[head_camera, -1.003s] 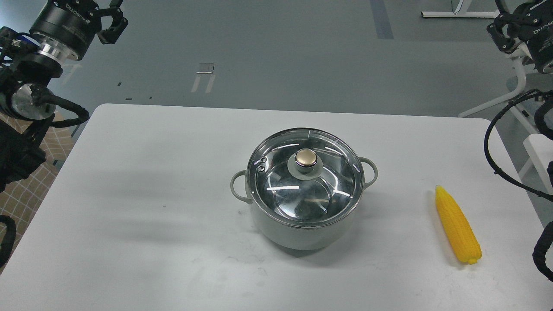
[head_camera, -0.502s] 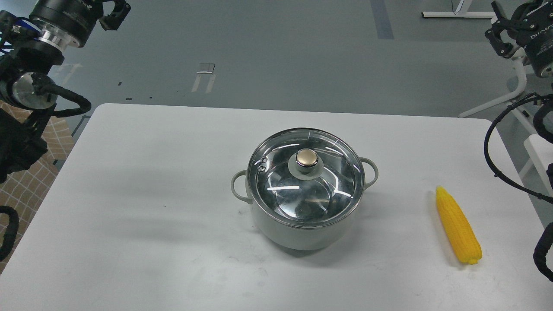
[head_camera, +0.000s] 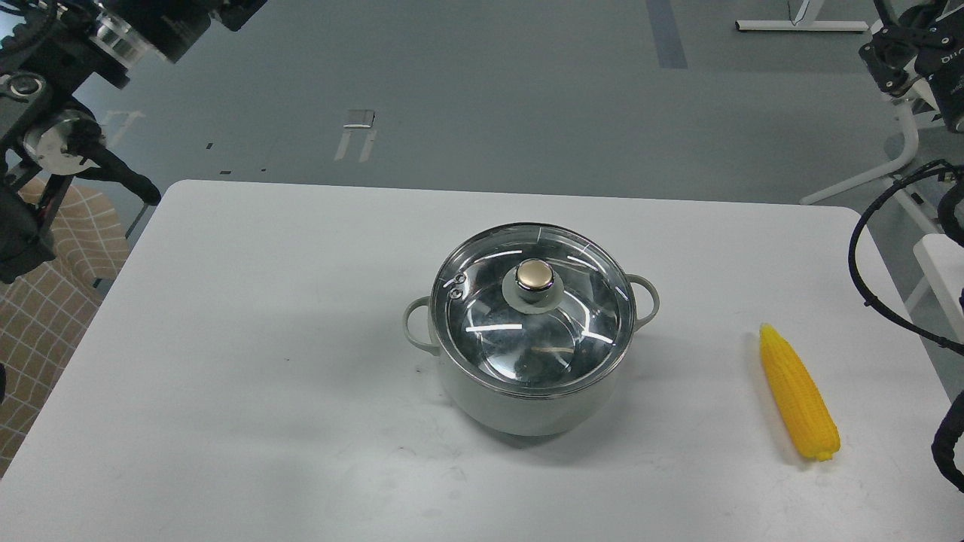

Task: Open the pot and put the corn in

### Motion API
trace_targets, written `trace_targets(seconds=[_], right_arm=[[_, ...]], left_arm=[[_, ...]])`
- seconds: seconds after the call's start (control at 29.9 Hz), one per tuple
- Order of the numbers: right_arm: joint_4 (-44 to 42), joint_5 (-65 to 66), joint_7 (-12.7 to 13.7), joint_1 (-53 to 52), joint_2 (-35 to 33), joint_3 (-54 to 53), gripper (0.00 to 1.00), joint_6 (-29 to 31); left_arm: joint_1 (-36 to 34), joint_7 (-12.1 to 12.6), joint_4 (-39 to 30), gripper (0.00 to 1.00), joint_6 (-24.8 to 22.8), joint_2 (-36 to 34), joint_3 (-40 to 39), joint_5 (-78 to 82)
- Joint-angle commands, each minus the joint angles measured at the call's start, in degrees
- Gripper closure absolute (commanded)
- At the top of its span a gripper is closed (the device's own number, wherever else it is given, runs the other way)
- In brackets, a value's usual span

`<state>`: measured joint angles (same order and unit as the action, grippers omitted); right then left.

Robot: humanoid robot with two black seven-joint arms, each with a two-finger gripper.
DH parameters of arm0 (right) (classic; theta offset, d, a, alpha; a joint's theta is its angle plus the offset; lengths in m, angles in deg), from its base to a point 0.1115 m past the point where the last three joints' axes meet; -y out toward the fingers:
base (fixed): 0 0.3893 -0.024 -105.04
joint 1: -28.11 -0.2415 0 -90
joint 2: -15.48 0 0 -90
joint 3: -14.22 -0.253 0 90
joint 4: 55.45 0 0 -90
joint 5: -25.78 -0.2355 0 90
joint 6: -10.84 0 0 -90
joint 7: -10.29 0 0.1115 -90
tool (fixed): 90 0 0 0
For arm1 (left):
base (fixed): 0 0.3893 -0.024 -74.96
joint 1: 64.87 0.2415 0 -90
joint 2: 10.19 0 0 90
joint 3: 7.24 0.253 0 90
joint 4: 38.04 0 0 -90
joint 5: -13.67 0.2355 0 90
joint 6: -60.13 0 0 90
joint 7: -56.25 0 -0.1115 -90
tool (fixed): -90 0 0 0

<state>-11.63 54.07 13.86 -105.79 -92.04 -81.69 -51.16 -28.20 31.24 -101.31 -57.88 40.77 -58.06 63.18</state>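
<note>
head view shows the pot [head_camera: 527, 391] sitting in the middle of the white worktop [head_camera: 248, 361]. its glass lid [head_camera: 531, 316] is on, with a gold knob [head_camera: 534, 275] on top. the corn [head_camera: 797, 393] lies flat on the worktop, well apart from the pot, over on the right side. nothing has been done yet, so the lid comes off first.

both arms are high up and far from the things. only a bit of the left claw [head_camera: 237, 11] peeks in at the top edge, so i cannot tell if it is open or closed. the right claw [head_camera: 892, 54] is dark and partly cut off at the corner, and i cannot tell about that one either.

what could go wrong? the knob is small and shiny, so a claw could slip off it. if the claw comes down off to one side, it could push the whole pot along the worktop. the lid is glass, so if it drops it could break. the corn is round and smooth, so it could roll away when touched, maybe off the near right edge. the corn looks about as long as the pot is wide, so it could catch on the rim instead of going in.
</note>
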Motion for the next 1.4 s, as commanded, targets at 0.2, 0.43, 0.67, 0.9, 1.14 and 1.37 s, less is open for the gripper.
trace_targets(seconds=[0.2, 0.43, 0.67, 0.9, 1.14, 1.37], right_arm=[[3.0, -0.3, -0.1, 2.1, -1.0, -1.6, 0.00, 0.0], [4.3, -0.3, 0.0, 3.7, -1.0, -1.6, 0.00, 0.0], [4.5, -0.3, 0.0, 4.5, -1.0, -1.8, 0.00, 0.0], [5.7, -0.3, 0.1, 4.4, -1.1, -1.9, 0.00, 0.0], [5.7, -0.3, 0.1, 4.5, -1.8, -1.9, 0.00, 0.0], [6.0, -0.3, 0.1, 4.5, -1.8, -1.8, 0.00, 0.0]], left_arm=[[-2.4, 1.5, -18.7, 0.16, 0.0, -1.1, 4.1, 31.6], [-2.4, 1.1, -25.0, 0.16, 0.0, 1.7, 10.5, 57.2], [-5.4, 1.4, -26.0, 0.24, 0.0, 6.7, 20.7, 64.7], [-3.5, 1.5, -23.2, 0.32, 1.0, 10.8, 25.2, 70.5], [-2.8, 1.5, -20.2, 0.33, 5.6, 11.1, 29.3, 74.0], [-2.6, 1.6, -18.9, 0.33, 5.6, 11.2, 29.4, 74.0]])
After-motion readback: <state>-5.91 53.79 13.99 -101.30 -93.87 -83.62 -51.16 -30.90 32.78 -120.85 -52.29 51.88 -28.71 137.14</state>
